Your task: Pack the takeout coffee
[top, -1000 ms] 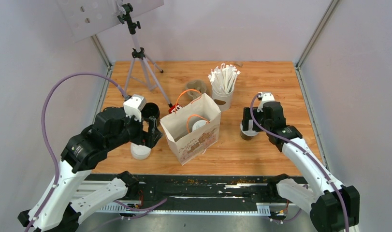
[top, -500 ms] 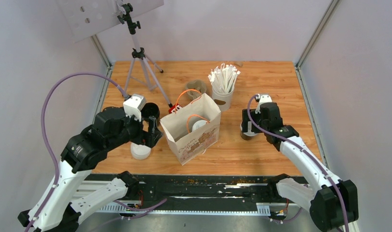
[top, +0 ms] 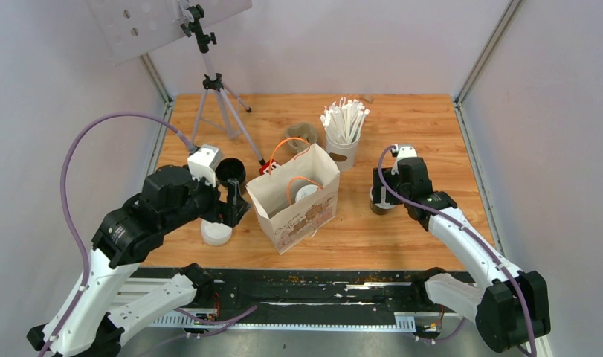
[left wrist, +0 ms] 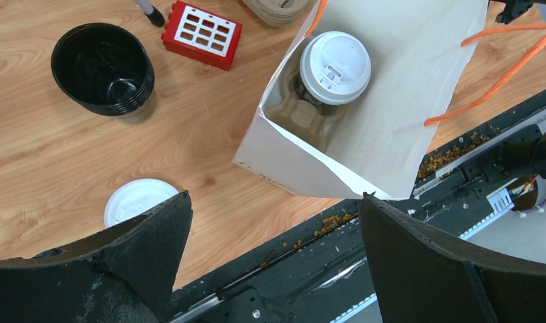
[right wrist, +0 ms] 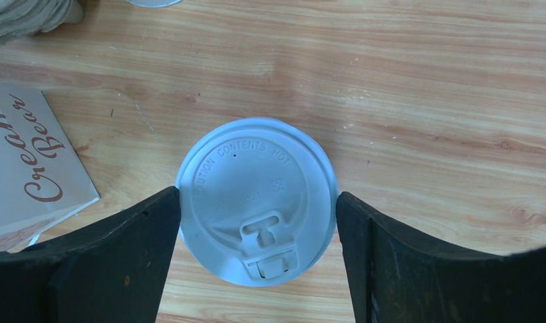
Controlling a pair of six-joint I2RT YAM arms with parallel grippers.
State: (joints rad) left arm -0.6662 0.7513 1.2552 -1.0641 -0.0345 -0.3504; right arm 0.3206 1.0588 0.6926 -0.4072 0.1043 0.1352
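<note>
One takeout coffee [left wrist: 336, 67], a dark cup with a white lid, sits in a beige pulp tray [left wrist: 303, 121] inside the open paper bag [top: 298, 216]. The other takeout coffee [right wrist: 256, 195] stands on the table right of the bag, mostly hidden under my right arm in the top view. My right gripper [right wrist: 258, 195] is down over it. Its fingers [right wrist: 155, 229] flank the lid on both sides at the rim, and I see no firm grip. My left gripper [left wrist: 275, 196] hovers wide open left of the bag, with nothing between its fingers.
A stack of black cups [left wrist: 103, 67], a red block [left wrist: 202, 33] and a loose white lid [left wrist: 139, 200] lie left of the bag. Behind the bag are a white cup of wrapped sticks [top: 344, 130], stacked pulp trays [top: 302, 134] and a tripod [top: 216, 89].
My right gripper has lowered slightly over the cup and its jaws have narrowed toward the lid. The left arm has barely moved.
</note>
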